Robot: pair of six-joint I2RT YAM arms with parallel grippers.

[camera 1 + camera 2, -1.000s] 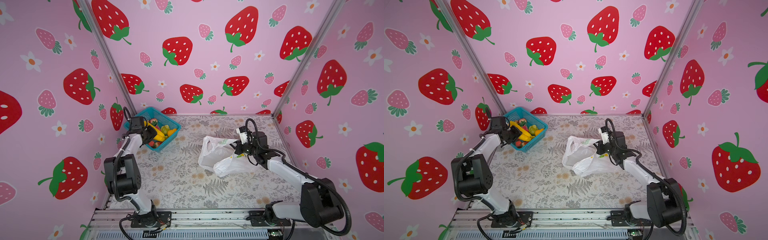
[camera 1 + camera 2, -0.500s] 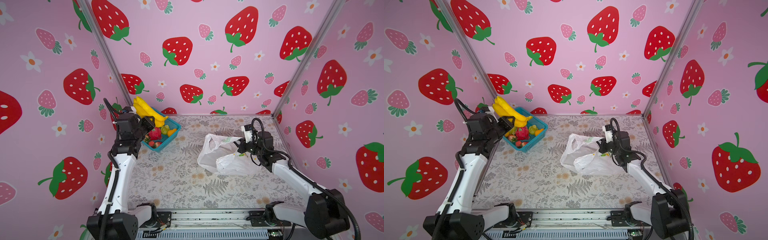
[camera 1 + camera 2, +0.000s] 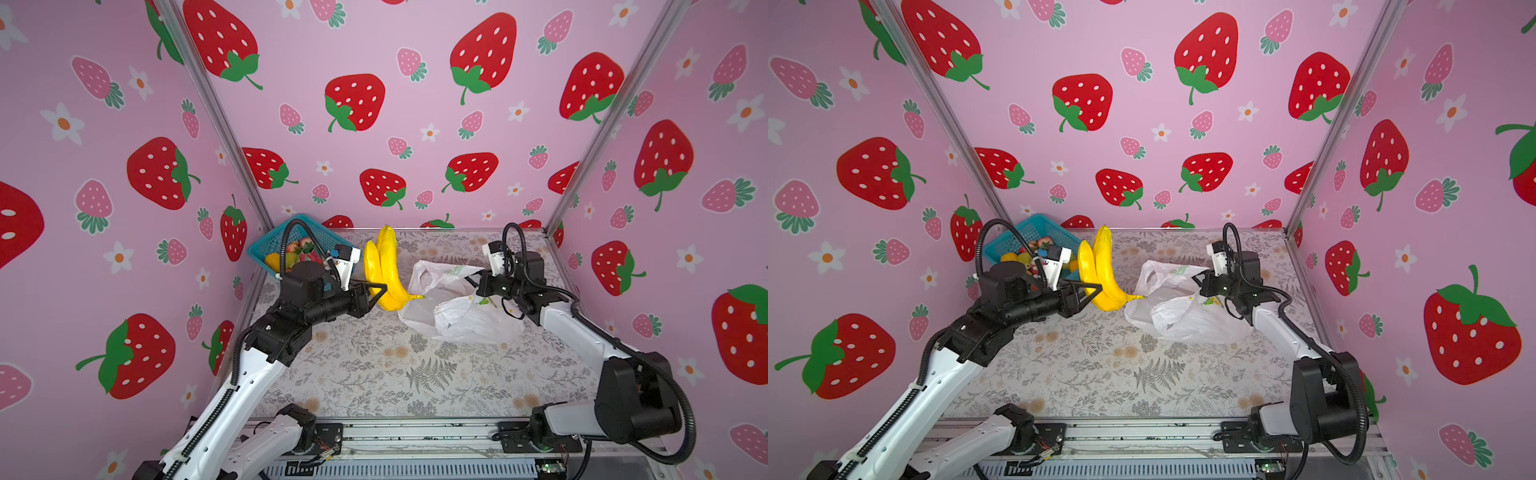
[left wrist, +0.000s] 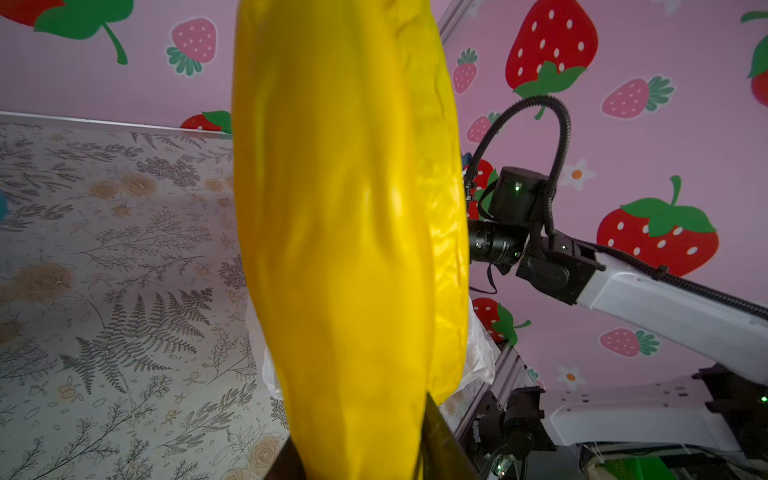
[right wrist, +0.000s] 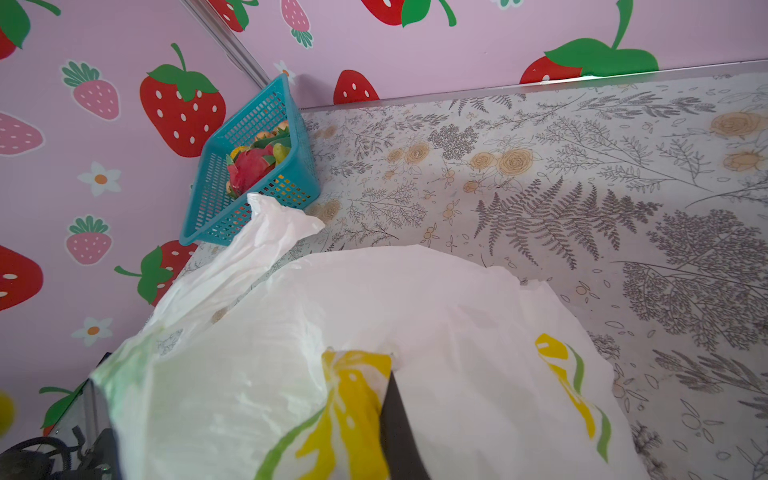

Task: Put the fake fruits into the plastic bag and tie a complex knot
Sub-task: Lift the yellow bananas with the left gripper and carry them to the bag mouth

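Glossy yellow bananas (image 3: pixel 386 266) point upward beside crumpled plastic bag (image 3: pixel 465 320).

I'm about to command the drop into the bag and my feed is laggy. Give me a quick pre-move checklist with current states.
1. Left gripper clamped on bananas: ok.
2. Right gripper pinching the plastic bag at its rim: ok.
3. Bananas clear of the basket: ok.
4. Bananas above the bag's opening: not ok, they hang beside it.
5. Opening wide enough for the bananas: cannot tell.
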